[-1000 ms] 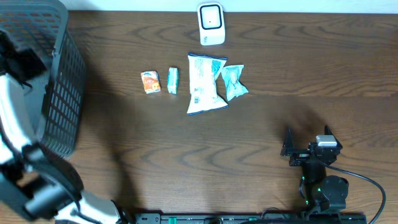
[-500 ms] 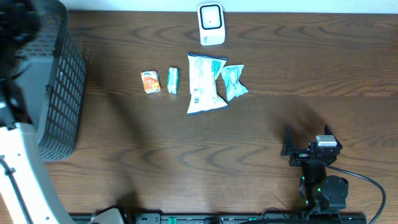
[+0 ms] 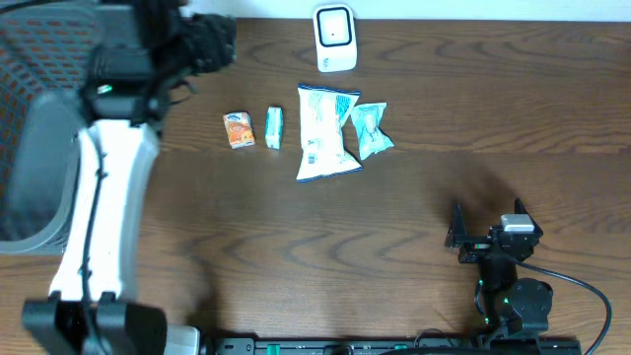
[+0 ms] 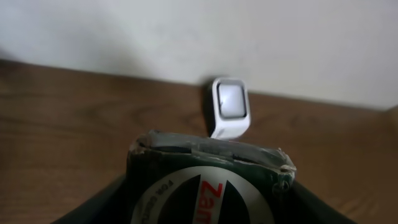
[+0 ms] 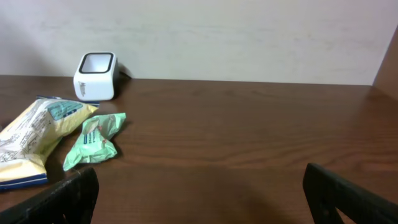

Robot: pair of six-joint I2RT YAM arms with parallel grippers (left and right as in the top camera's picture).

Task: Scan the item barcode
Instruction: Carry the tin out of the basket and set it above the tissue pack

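The dark packet (image 4: 208, 186) is clamped between the left gripper's (image 4: 206, 208) jaws, pointed toward the white scanner (image 4: 230, 115). The right gripper's (image 5: 205, 202) jaws stand wide apart, holding nothing, low over the brown wooden worktop (image 5: 249, 137) beside a pale wall (image 5: 217, 31).

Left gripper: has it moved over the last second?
Yes. The left gripper has swung rightward from the table's far left toward the scanner, and is still moving, left of it, holding a dark packet.

Wood bench (image 3: 394, 247) carries: scanner (image 3: 334, 37) at far edge; orange packet (image 3: 239, 129), teal packet (image 3: 274, 127), white bag (image 3: 323, 133), green packet (image 3: 372, 130) in row; basket (image 3: 44, 158) at left.
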